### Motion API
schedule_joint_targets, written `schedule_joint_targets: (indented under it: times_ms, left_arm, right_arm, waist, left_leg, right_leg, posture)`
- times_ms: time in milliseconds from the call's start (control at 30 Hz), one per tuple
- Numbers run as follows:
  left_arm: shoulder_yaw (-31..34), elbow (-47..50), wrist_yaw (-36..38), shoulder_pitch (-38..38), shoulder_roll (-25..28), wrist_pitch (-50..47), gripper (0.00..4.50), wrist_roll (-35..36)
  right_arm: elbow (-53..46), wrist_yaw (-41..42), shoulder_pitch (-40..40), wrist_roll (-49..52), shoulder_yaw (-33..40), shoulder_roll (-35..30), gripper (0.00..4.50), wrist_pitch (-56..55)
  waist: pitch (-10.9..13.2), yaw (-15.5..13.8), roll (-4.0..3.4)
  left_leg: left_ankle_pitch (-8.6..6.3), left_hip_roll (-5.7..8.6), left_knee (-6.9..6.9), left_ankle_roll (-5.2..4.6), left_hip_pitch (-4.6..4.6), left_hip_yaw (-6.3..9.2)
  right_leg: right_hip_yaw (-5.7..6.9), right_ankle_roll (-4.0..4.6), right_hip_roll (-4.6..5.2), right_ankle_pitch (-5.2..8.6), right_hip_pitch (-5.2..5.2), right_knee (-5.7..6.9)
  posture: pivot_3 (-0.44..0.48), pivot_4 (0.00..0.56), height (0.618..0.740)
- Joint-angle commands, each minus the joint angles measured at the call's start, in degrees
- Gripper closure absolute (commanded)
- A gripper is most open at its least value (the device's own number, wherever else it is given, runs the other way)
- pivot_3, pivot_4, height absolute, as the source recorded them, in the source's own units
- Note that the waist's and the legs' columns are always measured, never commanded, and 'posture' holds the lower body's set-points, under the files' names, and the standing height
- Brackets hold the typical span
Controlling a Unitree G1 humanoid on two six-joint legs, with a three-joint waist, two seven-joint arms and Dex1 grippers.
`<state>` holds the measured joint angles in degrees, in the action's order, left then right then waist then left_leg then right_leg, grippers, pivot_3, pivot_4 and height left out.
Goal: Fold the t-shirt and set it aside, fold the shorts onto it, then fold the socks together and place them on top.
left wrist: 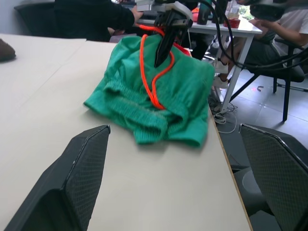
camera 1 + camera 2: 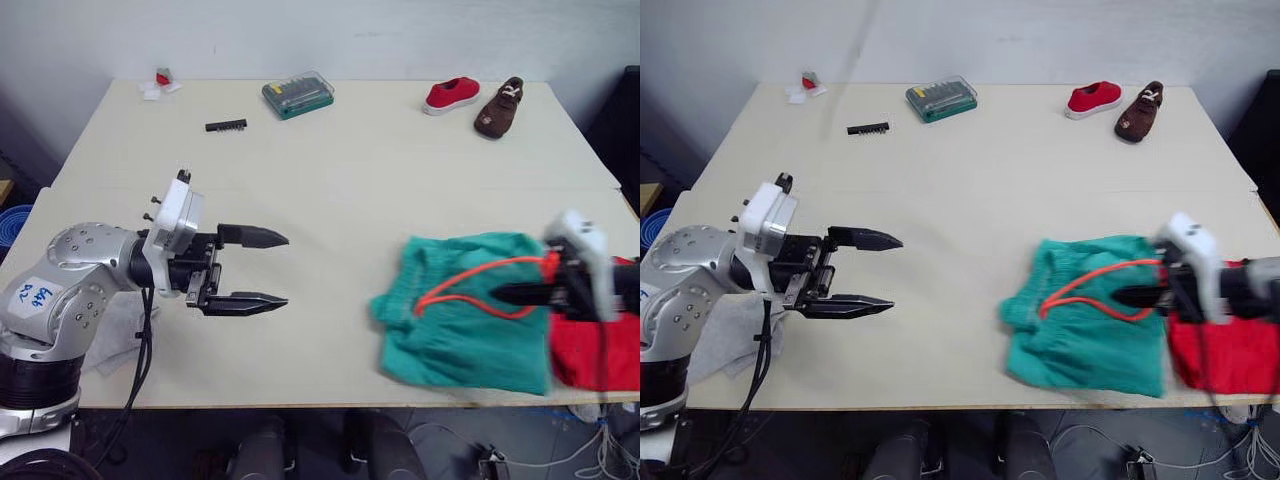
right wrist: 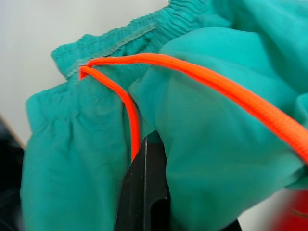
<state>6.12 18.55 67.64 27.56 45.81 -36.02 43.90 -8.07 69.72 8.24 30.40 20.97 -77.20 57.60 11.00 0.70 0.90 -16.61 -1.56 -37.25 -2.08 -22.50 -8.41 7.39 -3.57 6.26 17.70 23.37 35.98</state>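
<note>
Right wrist view alone: right hand [image 3: 144, 192], seemingly pinching shorts [image 3: 207, 139].

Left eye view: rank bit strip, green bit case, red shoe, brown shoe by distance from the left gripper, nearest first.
From the left gripper:
1. Black bit strip, far side of the table, slightly to the left.
2. Green bit case, farther back, centre.
3. Red shoe, far right.
4. Brown shoe, just right of the red shoe, farthest.

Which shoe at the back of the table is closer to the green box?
The red shoe. It sits between the brown shoe and the green box, so the brown one is farther away.
</note>
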Motion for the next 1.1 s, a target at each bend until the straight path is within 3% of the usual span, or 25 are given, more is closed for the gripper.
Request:
schedule_joint_targets:
  times_ms: [33,200,333,467,700,800,1100]
  left_arm:
    - [-0.5,-1.5,0.5,1.1,-0.4,2.0,0.0,-1.3]
    - [-1.1,-2.9,0.9,1.6,-0.7,3.4,0.0,-2.6]
    - [-1.3,-3.5,1.1,1.8,-0.8,4.4,0.0,-3.4]
    - [-1.5,-2.4,0.8,1.4,-0.9,4.5,0.0,-3.6]
    - [-2.0,-2.3,0.5,1.9,-1.3,4.5,0.0,-3.7]
    - [-2.4,-3.2,0.7,2.2,-1.5,5.1,0.0,-4.3]
    - [-3.8,-5.8,2.1,4.9,-1.9,6.1,0.0,-5.9]
  right_arm:
    - [8.7,5.3,-1.9,-4.5,5.4,-5.0,4.48,-8.0]
    - [23.1,9.1,-2.9,-11.2,3.9,-10.1,4.48,-20.4]
    - [36.9,5.3,-0.5,-18.1,-1.6,-10.5,4.48,-32.7]
    - [48.2,1.2,1.7,-21.6,-5.2,-7.4,4.48,-38.4]
    - [58.0,-11.1,5.0,-24.4,-5.2,-2.4,4.48,-43.7]
    - [57.4,-11.3,3.9,-21.3,-1.8,-0.5,3.79,-42.4]
    - [58.4,-16.7,-6.9,-19.6,7.4,0.8,0.73,-47.6]
  waist:
    - [0.0,0.0,0.02]
    - [0.1,-0.1,-0.08]
    - [0.1,-0.4,-0.08]
    - [0.1,-0.6,-0.19]
    - [0.1,-0.3,-0.35]
    - [0.1,-0.3,-0.39]
    - [0.1,-0.6,-0.4]
  left_leg:
    - [0.0,-0.01,0.03,0.0,0.11,-0.03]
    - [0.06,-0.07,0.1,0.1,0.11,-0.07]
    - [0.1,-0.1,0.09,0.16,0.08,-0.15]
    - [0.13,-0.08,-0.02,0.13,0.07,-0.22]
    - [0.17,-0.09,-0.09,0.2,0.15,-0.27]
    - [0.2,-0.14,-0.07,0.25,0.2,-0.31]
    - [0.21,-0.17,-0.1,0.28,0.23,-0.34]
  right_leg:
    - [-0.04,0.02,0.0,-0.04,-0.07,0.0]
    - [-0.13,0.09,-0.01,-0.1,0.02,0.02]
    - [-0.14,0.1,-0.06,-0.08,0.07,-0.02]
    - [-0.18,0.08,-0.06,-0.07,0.06,0.02]
    - [-0.31,0.08,-0.1,-0.07,0.04,0.15]
    - [-0.41,0.09,-0.19,-0.07,0.05,0.21]
    - [-0.62,0.09,-0.37,-0.07,0.03,0.2]
  posture:
    - [0.0,0.15,0.74]
    - [0.0,0.15,0.74]
    - [0.0,0.15,0.74]
    - [0.0,0.15,0.74]
    - [0.0,0.15,0.74]
    - [0.0,0.15,0.74]
    - [0.0,0.15,0.74]
